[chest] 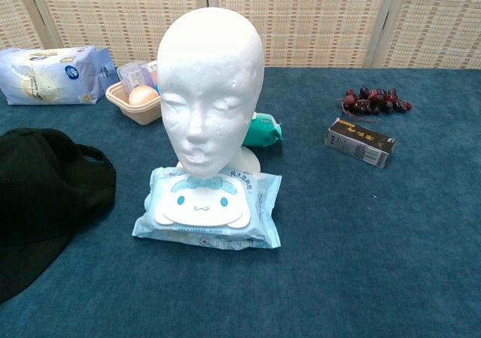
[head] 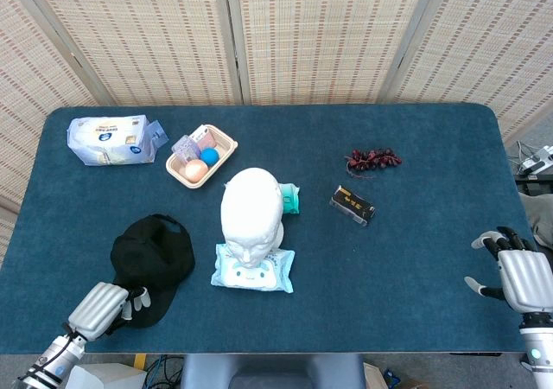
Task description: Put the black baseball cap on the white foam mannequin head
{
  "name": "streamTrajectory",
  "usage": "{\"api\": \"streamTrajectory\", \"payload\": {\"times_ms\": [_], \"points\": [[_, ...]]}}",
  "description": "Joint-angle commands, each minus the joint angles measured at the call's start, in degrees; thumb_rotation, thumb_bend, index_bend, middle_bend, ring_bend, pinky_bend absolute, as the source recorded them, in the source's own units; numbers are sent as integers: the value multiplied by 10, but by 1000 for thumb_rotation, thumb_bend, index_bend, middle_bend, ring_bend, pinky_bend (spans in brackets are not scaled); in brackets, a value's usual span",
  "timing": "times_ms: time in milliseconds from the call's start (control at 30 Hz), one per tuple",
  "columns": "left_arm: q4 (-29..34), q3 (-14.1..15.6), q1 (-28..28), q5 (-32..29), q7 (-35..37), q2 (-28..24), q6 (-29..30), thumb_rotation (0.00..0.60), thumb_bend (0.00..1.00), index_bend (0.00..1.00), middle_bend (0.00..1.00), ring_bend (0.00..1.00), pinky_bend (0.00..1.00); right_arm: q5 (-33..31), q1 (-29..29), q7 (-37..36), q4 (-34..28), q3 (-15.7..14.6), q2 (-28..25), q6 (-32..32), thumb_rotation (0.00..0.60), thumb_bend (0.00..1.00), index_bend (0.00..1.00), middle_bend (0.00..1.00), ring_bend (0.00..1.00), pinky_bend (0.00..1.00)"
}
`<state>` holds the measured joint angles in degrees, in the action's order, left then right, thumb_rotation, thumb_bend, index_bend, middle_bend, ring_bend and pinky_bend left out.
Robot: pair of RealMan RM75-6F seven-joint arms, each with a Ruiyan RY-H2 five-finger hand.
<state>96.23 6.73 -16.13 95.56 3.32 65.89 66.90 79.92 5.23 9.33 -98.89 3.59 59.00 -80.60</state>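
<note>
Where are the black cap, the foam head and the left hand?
black cap (head: 151, 258), head view, on its crown.
foam head (chest: 210, 60), chest view, on its forehead.
left hand (head: 105, 306), head view, on its back.

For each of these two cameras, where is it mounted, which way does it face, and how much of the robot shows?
Head view: high above the near edge, looking down on the whole table; left hand at the black cap's brim, right hand near the right edge.
Chest view: low, facing the mannequin head level; no robot parts.
Shared: cap, mannequin head, wipes pack.
</note>
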Motion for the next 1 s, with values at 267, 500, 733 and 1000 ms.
{"api": "streamTrajectory", "payload": {"times_ms": [267, 500, 733, 1000], "points": [[-11, -20, -13, -59, -16, 15, -30, 600, 973, 416, 506, 438, 566, -1, 0, 0, 0, 0, -1, 0, 600, 47, 394, 322, 172, 282], [-27, -35, -8, -86, -47, 33, -16, 600, 973, 391, 438, 401, 523, -1, 0, 4, 0, 0, 0, 2, 600, 47, 394, 322, 172, 282], [-47, -49, -6, -111, -62, 50, -7, 600, 973, 379, 402, 387, 427, -2, 0, 6, 0, 0, 1, 3, 600, 47, 394, 322, 172, 282], [-89, -74, -4, -152, -76, 79, 2, 600, 970, 368, 348, 340, 325, -3, 1, 8, 1, 0, 1, 4, 600, 47, 394, 322, 172, 282]]}}
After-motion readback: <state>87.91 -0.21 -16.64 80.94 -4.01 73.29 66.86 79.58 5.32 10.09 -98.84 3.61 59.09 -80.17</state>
